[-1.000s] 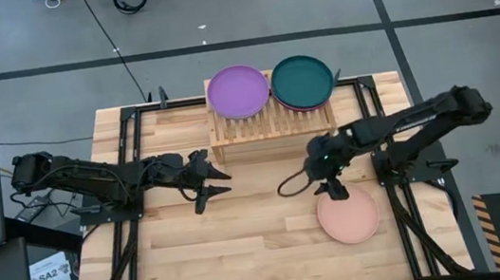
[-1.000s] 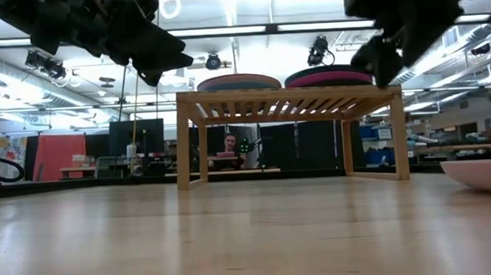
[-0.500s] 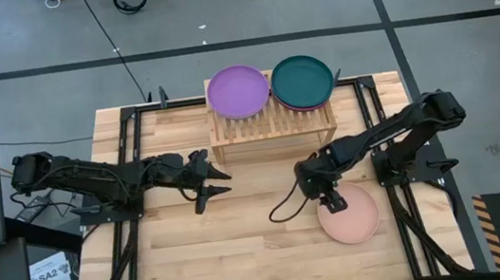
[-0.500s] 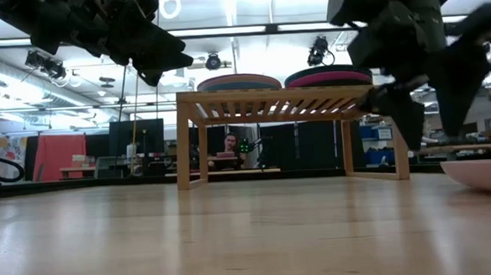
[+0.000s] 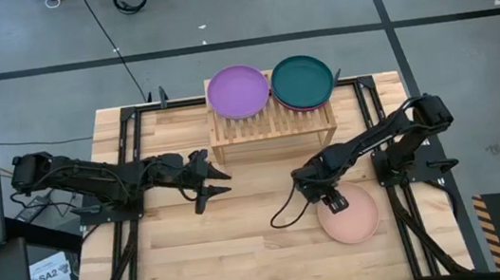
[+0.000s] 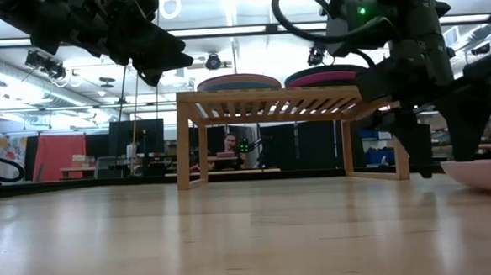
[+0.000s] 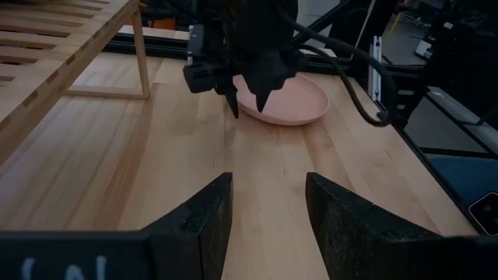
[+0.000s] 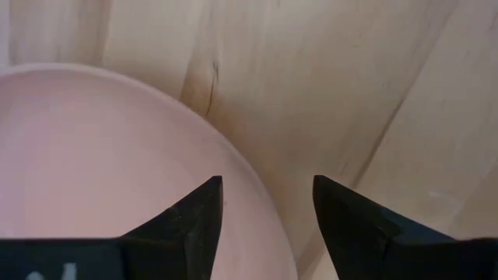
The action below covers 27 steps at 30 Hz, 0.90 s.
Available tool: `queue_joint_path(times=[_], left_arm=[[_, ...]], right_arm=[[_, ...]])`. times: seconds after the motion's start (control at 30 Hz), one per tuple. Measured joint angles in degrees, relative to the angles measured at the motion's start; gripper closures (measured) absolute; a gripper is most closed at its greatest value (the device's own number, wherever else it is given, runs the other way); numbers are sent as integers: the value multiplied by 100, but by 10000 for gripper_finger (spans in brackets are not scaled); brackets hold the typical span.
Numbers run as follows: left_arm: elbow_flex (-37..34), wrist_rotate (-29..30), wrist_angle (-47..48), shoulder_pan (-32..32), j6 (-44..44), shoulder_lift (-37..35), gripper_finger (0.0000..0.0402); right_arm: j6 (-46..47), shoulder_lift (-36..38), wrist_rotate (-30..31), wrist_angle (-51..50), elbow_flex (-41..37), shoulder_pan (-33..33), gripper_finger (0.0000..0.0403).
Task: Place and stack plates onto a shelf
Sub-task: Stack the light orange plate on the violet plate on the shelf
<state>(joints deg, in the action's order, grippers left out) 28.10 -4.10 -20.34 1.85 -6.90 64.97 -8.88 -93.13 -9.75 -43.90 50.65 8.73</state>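
Approach to the peach plate: I am lining my right gripper (image 5: pixel 335 203) up on its rim, fingers spread, nothing held.

I am hanging over the far-left edge of the peach plate (image 5: pixel 352 217), which is lying flat on the table (image 5: pixel 244 246), in front of the shelf (image 5: pixel 272 121) and apart from it. The right wrist view is showing the rim passing between my 2 fingers (image 8: pixel 187 225), so I judge the grip needs 1 finger inside the lip and 1 outside before closing. The purple plate (image 5: pixel 238 91) and dark teal plate (image 5: pixel 301 80) are sitting side by side on the shelf, a magenta plate (image 6: pixel 331 78) showing under the teal. My left gripper (image 5: pixel 217 183) is waiting open above the table's left half. Risk: a shallow bite is likely to slip.
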Motion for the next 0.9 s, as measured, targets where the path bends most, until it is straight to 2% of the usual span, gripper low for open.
queue_joint_path(times=[0.13, 0.7, 0.9], left_arm=[[0, 1, 5, 0, 0, 0, 232], [2, 0, 2, -1, 0, -2, 232], [2, 1, 2, 0, 0, -2, 232]], right_arm=[[-33, -32, -26, -41, 0, 0, 220], [21, -41, -410, -126, 0, 0, 373], [303, -39, -423, -104, 0, 0, 390]])
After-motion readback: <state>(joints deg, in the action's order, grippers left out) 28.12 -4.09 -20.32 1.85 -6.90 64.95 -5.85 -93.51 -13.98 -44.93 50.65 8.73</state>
